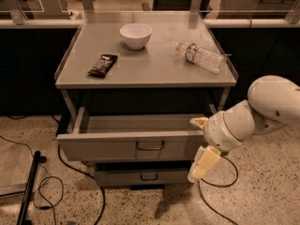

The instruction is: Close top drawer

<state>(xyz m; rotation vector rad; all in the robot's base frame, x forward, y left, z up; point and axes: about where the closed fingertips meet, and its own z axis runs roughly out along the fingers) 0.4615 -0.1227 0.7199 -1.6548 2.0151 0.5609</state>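
Top drawer (117,146) pulled out. Gripper (199,144) at its right front corner, fingers (202,162) spread wide, empty. Off-centre push may skew, jam drawer.

Gripper (194,149) low, spread wide

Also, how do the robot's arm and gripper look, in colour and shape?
The arm is white, made of smooth, rounded, bulbous segments, with no markings that I can see. The gripper, at the right end of the top drawer front, has two blocky cream-yellow fingers.
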